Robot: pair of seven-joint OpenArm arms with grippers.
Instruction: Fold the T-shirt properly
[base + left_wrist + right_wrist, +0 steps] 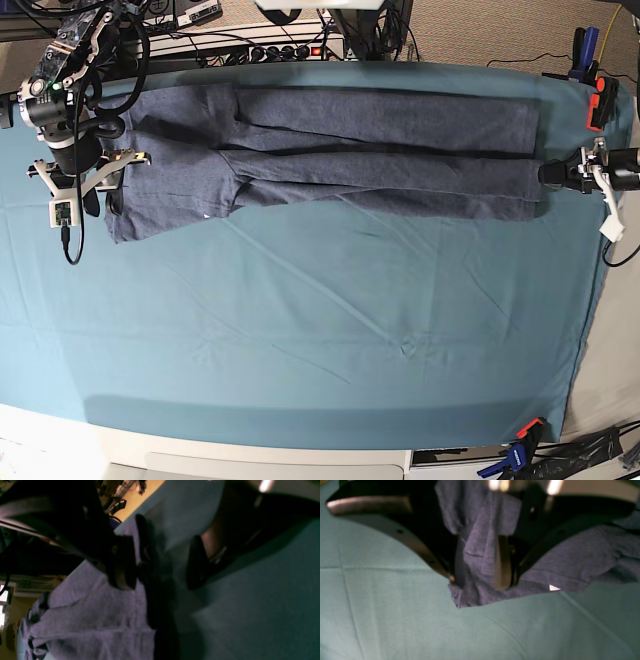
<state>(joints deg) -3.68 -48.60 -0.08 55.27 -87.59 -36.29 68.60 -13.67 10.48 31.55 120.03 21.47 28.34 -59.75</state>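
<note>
Just one T-shirt (380,150), two hands: right hand (480,580) part open over the cloth

The T-shirt (380,150) is a heathered dark blue-grey cotton garment stretched into a long band across the far part of the scene, running almost from the left edge to the right edge. It lies folded lengthwise, with one layer lapped over another along a dark crease through its middle. The right end is squared off and flat. The left end is wider, with a flap reaching nearer than the rest and a small white speck near its lower edge. In the right wrist view the cloth (480,555) is bunched and wrinkled, its ragged-looking hem lying on the surface below.
</note>
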